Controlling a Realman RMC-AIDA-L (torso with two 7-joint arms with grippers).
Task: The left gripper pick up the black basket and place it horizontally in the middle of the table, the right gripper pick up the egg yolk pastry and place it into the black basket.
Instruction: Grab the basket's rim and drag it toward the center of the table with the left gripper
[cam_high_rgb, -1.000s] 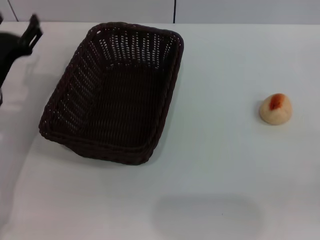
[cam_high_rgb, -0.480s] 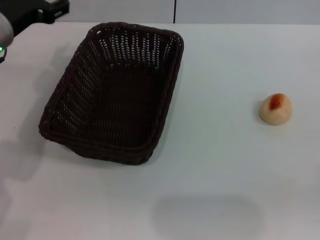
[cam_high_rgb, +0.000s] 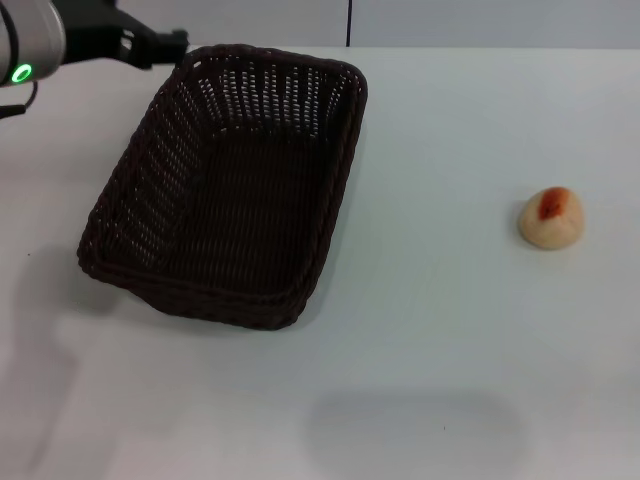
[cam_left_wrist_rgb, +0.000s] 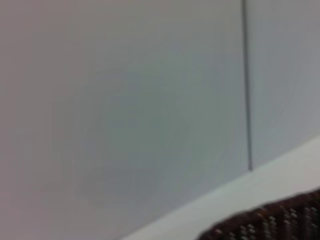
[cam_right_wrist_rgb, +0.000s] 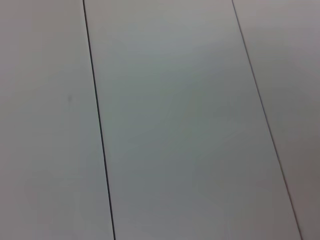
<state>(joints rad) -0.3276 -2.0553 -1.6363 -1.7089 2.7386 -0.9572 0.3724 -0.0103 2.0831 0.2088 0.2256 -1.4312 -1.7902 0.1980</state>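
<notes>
dark woven basket (cam_high_rgb: 235, 180) sits empty and upright at the table's (cam_high_rgb: 420, 340) far left, pastry (cam_high_rgb: 550, 217) well apart, right side.

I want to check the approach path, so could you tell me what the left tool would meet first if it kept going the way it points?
Probably the black basket: the left tool points at its far-left corner rim, though height is unclear.

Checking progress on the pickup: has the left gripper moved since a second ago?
Yes. The left gripper has travelled rightward to the black basket's far left corner.
</notes>
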